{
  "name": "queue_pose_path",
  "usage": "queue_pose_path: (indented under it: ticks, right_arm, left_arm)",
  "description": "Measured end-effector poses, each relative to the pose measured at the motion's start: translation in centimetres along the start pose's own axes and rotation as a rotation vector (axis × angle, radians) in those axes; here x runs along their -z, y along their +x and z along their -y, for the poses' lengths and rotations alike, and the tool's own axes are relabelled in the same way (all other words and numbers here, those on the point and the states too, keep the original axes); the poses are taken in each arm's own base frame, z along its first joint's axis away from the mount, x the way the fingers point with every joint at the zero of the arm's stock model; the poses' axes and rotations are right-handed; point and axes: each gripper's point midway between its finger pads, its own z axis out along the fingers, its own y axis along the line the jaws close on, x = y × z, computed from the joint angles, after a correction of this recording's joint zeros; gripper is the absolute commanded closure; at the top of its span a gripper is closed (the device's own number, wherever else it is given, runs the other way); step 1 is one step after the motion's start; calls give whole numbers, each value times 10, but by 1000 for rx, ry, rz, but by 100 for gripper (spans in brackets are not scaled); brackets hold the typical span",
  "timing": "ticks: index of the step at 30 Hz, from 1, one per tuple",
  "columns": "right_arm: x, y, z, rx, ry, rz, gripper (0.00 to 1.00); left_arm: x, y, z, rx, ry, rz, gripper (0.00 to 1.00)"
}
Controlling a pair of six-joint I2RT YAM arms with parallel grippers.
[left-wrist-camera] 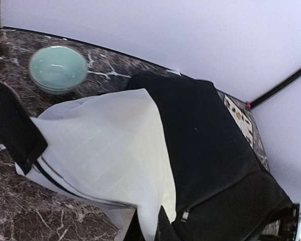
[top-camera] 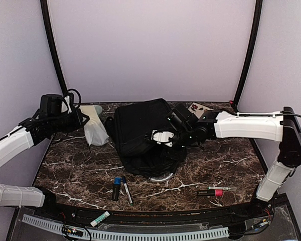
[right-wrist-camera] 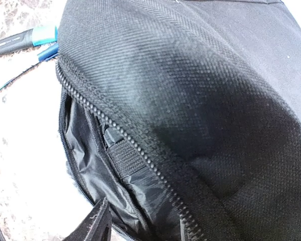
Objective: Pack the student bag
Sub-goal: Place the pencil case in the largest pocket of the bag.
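The black fabric student bag (top-camera: 140, 128) slumps at the centre of the dark marble tabletop (top-camera: 215, 160), its zip undone at the near right edge to show shiny black lining. The right fingers (top-camera: 162, 136) sit at that opening; their grip cannot be told. Just left, the left fingers (left-wrist-camera: 12, 125) clench a white cloth (top-camera: 95, 128). 2 markers (top-camera: 121, 189) lie nearer.

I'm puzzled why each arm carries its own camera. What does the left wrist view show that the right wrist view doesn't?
Only the left wrist view: a white cloth and a teal bowl. Only the right wrist view: an unzipped opening with shiny lining inside, plus two blue-capped markers. Both: the black student bag and the marble table.
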Motion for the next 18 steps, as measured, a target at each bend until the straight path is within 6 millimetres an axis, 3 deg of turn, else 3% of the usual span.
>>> queue_pose_path:
  ticks: [7, 13, 18]
  right_arm:
    - [0, 2, 6, -48, 3, -2, 53]
    - [9, -8, 32, -126, 21, 49, 53]
    - [12, -13, 44, -170, 21, 72, 53]
  left_arm:
    - [17, 63, 66, -231, 253, -234, 100]
    - [59, 104, 121, -407, 529, -350, 100]
    - [86, 126, 153, -556, 653, -405, 100]
